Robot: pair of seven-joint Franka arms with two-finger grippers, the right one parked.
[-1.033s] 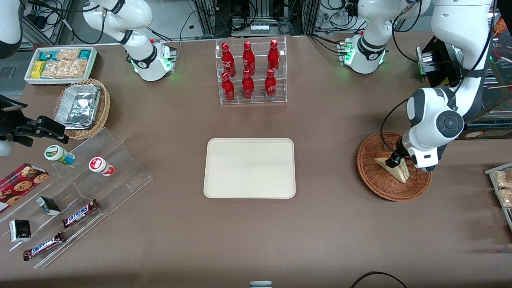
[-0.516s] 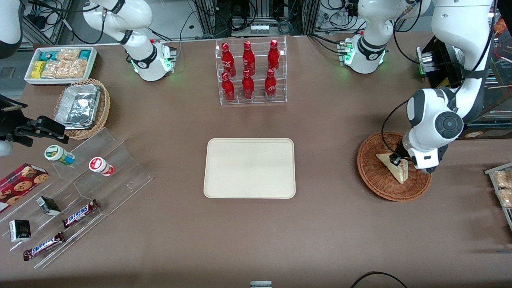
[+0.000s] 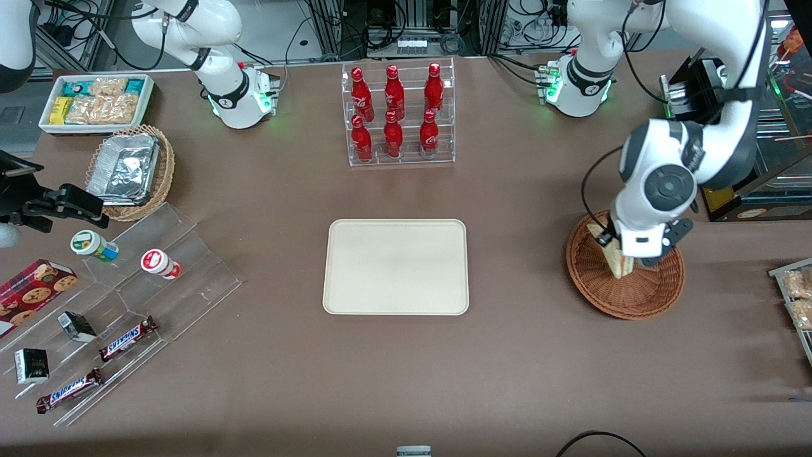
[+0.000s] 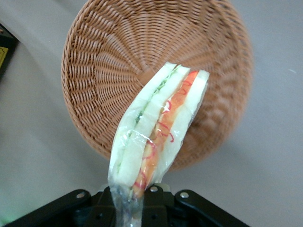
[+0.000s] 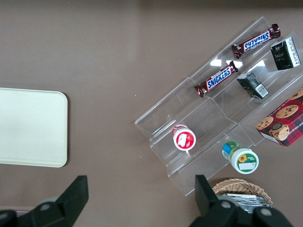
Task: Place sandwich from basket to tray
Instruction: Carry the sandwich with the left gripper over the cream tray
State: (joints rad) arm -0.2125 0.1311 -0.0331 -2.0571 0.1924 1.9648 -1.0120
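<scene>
The table (image 3: 539, 190) carries everything here. Taking the tray (image 3: 396, 266) as my landmark: it lies flat, cream and bare, nearer the front camera than the rack of 6 red bottles (image 3: 397, 114). The basket (image 3: 625, 274) sits well apart from the tray, toward the working arm's end. The gripper (image 3: 614, 244) hangs above the basket, clamped on the wrapped sandwich (image 4: 158, 130), which dangles clear of the weave.
</scene>
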